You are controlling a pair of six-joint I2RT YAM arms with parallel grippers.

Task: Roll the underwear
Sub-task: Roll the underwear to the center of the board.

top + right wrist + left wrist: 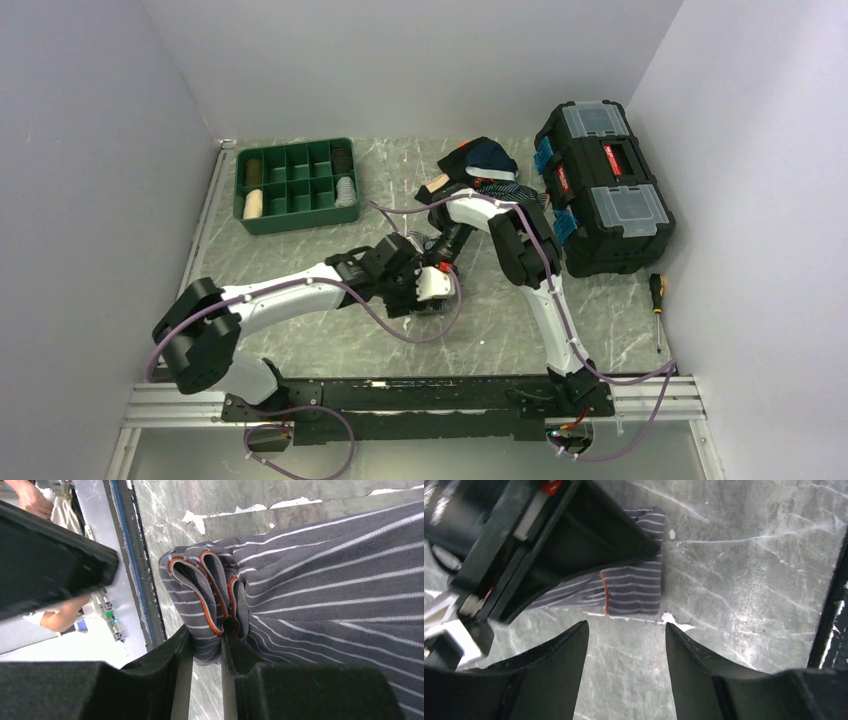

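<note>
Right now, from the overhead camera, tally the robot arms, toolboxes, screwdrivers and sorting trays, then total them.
Robot arms: 2 (left, right)
Toolbox: 1
Screwdriver: 1
Green sorting tray: 1
Total: 5

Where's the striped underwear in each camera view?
Top external: hidden where left arm and right arm meet, mid-table.
Left wrist: striped underwear upper centre, beyond the open left fingers.
Right wrist: fills the right side, its bunched edge pinched by the right fingers.
Shared landmark: the orange hem, in both wrist views.
</note>
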